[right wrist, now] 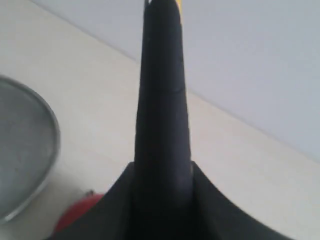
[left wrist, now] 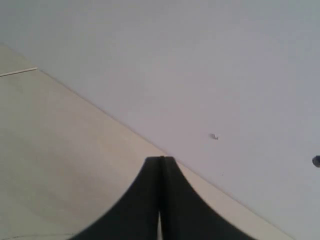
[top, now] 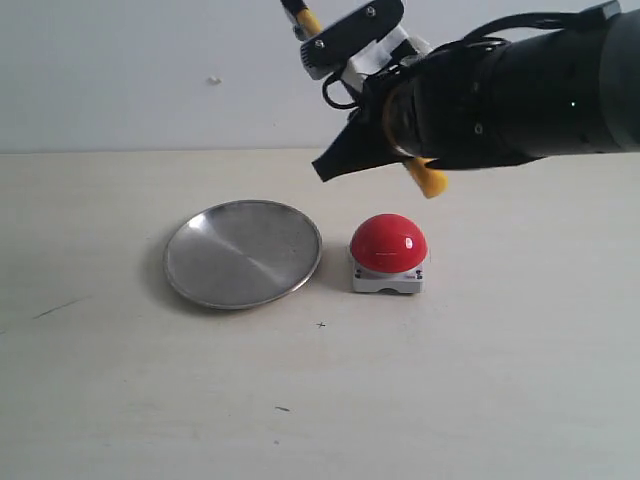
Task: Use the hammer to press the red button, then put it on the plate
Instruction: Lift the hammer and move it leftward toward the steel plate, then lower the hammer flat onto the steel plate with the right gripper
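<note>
Red and glossy, the red button is a dome on a squat light-grey square base, and the small dark marks on that base are too small to read; the hammer shows no legible lettering either, since most of its black handle is covered; the right hand is clenched around that handle and holds the hammer in the air above the red button, tilted, with the yellow end lower but still well above the dome, and the yellow neck high, toward the plate side, where the head runs out of the exterior view; in the right wrist view the handle runs straight out from between the two black fingers of the right hand, with a sliver of the dome and an arc of the plate's rim below it; the left hand is clenched on nothing, its two fingers pressed flat together, and its place relative to the red button cannot be told; the plate, brushed silver metal, lies on the table just beside the red button, not touching it; counted: one hammer, one red button, one plate, two hands.
</note>
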